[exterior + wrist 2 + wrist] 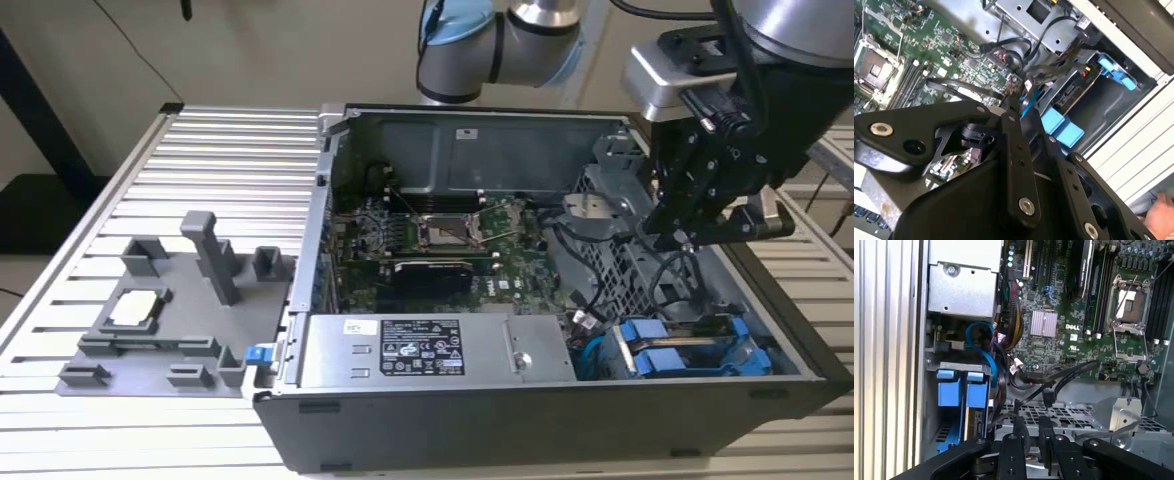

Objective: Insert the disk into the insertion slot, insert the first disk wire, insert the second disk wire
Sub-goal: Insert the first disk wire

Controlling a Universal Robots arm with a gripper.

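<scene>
Gripper [683, 240], fingers pinched narrow, hovers over black wires [1064, 377]; the blue-framed silver disk [681, 355] is already seated in the grey sheet-metal slot [959, 366], at the exterior view's near right. So this looks like wire work.

In the exterior view the disk [678, 352] shows as a bright blue carrier frame with two blue tabs. It is seated inside the insertion slot [763, 352], at the open computer case's [534, 420] near corner on the exterior view's right. In the first wrist view a thin blue wire [985, 347] loops just beside the slot's grey rim; whether it is plugged in cannot be told.
</scene>
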